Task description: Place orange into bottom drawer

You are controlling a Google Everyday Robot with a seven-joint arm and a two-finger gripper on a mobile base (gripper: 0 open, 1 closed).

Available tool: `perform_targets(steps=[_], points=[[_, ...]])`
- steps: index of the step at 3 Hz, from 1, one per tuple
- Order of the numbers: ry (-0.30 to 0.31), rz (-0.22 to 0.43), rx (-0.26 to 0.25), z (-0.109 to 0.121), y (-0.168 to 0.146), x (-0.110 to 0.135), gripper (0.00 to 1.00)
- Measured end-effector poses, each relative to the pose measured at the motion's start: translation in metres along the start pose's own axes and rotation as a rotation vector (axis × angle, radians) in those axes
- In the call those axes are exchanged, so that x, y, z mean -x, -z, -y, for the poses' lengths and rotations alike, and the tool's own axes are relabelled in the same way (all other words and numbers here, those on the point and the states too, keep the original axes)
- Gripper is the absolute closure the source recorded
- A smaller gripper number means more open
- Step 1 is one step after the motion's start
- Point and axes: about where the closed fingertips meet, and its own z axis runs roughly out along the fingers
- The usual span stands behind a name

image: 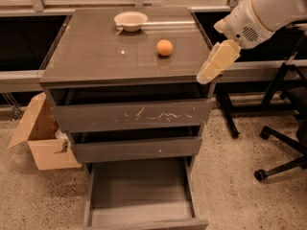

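The end effector (208,72), pale cream, hangs tilted at the front right corner of the table (96,56), its tip right at the corner edge. From here I cannot tell whether it is wide or narrow; nothing shows in its grasp. The white arm (264,13) rises behind it, up and away to the right, clear of the table top.

Inward from the end effector, toward the middle of the table and a little farther back, sits the orange (164,47), alone on bare surface and well off every edge. Farther back again, near the rear edge, is a shallow white bowl (131,20), apart from the orange.

Straight below the end effector runs the right end of the scratched drawer (129,115), and under it the plain middle drawer (136,149), both fronts pulled partly out. Lowest down and to the left, the bottom drawer (139,190) is pulled out, its flat grey floor bare between thin side walls.

On the far side from the end effector, a cardboard box (43,138) stands against the table's left side. Behind the end effector, to the right, a black office chair (288,128) stands on the speckled floor (240,176), with open floor between it and the drawers.
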Motion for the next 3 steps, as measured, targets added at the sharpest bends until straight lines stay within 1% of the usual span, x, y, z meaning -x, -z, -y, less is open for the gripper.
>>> perform_targets(steps=[1,2,3], points=[[-0.016,0.053,0.009,0.005,-0.011,0.003,0.0],[-0.033,0.159,0.028,0.026,-0.038,0.016,0.0],[-0.028,0.224,0.045,0.046,-0.064,0.03,0.0]])
